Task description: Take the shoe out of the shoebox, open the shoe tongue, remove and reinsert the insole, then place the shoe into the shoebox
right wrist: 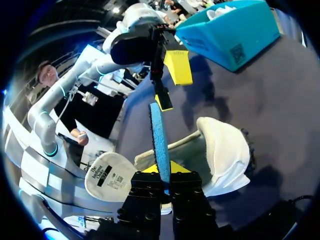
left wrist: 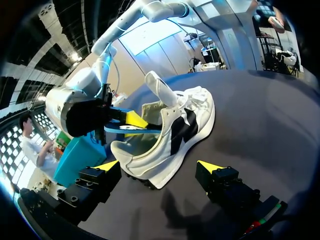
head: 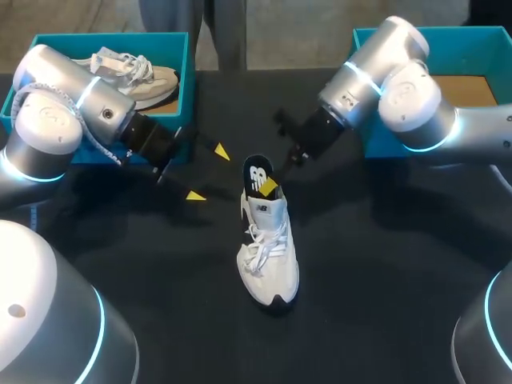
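Observation:
A white shoe [head: 269, 256] with black trim stands on the dark table, toe toward me. Its insole [head: 256, 174], dark on top and blue underneath, sticks up out of the heel opening. My right gripper [head: 269, 188] is shut on the insole [right wrist: 160, 140], which rises edge-on from between its fingers above the shoe's heel [right wrist: 225, 147]. My left gripper [head: 207, 172] hangs open just left of the heel, holding nothing. In the left wrist view the shoe [left wrist: 172, 132] lies just ahead of my open left gripper [left wrist: 158, 166], with the right gripper [left wrist: 131, 120] holding the insole behind it.
At the back left a blue shoebox [head: 180, 88] holds a second, beige shoe [head: 128, 72]. Another blue shoebox [head: 376, 136] with a brown floor stands at the back right, partly behind my right arm. Bare tabletop surrounds the shoe.

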Action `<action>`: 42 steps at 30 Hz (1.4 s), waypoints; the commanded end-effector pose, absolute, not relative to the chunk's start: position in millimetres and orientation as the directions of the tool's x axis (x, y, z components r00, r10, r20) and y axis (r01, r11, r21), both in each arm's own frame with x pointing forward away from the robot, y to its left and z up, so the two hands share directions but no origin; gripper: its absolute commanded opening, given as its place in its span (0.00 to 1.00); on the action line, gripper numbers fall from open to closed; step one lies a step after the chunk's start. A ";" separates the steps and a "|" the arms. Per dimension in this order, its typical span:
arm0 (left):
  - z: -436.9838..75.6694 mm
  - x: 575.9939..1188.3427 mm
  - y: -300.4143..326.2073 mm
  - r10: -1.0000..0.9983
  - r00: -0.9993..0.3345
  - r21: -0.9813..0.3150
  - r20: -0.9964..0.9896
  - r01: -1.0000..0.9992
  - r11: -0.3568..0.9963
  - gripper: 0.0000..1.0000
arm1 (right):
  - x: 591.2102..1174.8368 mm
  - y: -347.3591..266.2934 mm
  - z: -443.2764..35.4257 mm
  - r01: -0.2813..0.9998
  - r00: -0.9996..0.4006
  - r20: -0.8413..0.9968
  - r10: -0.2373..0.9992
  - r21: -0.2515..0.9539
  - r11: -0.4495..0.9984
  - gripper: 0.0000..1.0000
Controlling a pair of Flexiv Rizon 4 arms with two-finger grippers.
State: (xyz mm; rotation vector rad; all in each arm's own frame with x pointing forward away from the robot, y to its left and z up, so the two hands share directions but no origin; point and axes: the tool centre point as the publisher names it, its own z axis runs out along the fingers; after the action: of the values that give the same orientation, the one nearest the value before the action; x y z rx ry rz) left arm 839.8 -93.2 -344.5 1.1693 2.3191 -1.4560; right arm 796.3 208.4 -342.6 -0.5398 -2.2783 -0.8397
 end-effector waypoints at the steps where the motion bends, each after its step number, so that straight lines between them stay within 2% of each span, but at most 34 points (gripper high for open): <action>1: -344.1 838.5 -94.2 0.528 -0.677 -0.690 -0.512 0.690 0.216 1.00 | 788.3 210.2 -347.0 0.568 -0.696 0.700 0.160 0.401 0.719 0.00; 14: -347.7 835.3 -98.1 0.532 -0.677 -0.695 -0.508 0.688 0.211 1.00 | 763.6 212.1 -356.6 0.589 -0.655 0.736 0.171 0.355 0.726 0.00; 15: -347.8 835.0 -98.6 0.534 -0.676 -0.694 -0.508 0.688 0.210 1.00 | 764.0 212.1 -357.0 0.589 -0.654 0.737 0.171 0.355 0.726 0.04; 16: -347.7 834.8 -98.9 0.535 -0.675 -0.694 -0.508 0.689 0.210 1.00 | 766.1 212.0 -355.9 0.589 -0.658 0.733 0.174 0.357 0.725 0.12; 17: -347.7 834.7 -99.1 0.536 -0.674 -0.693 -0.509 0.690 0.209 1.00 | 768.0 212.1 -353.6 0.586 -0.667 0.723 0.180 0.360 0.726 0.24; 26: -346.6 833.7 -98.2 0.538 -0.671 -0.690 -0.509 0.692 0.210 1.00 | 786.0 209.3 -332.4 0.556 -0.720 0.666 0.197 0.383 0.737 0.35; 32: -345.5 832.1 -95.3 0.534 -0.676 -0.689 -0.508 0.691 0.219 1.00 | 798.7 212.3 -329.5 0.538 -0.737 0.650 0.186 0.398 0.743 0.32; 33: -345.4 832.0 -95.1 0.534 -0.676 -0.689 -0.507 0.691 0.221 1.00 | 800.7 213.9 -328.9 0.533 -0.739 0.649 0.181 0.400 0.745 0.28; 36: -345.3 831.7 -94.8 0.533 -0.677 -0.688 -0.507 0.691 0.224 1.00 | 806.9 219.2 -331.6 0.517 -0.744 0.648 0.165 0.402 0.756 0.00; 42: -344.7 831.9 -96.5 0.533 -0.676 -0.687 -0.509 0.692 0.222 1.00 | 810.2 222.7 -335.0 0.499 -0.739 0.652 0.170 0.361 0.788 0.00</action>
State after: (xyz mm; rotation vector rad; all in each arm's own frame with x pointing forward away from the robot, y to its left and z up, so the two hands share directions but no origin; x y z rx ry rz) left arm 833.2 -95.9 -345.8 1.1769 2.3199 -1.4501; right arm 803.0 215.4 -332.2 -0.5089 -2.3627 -0.7537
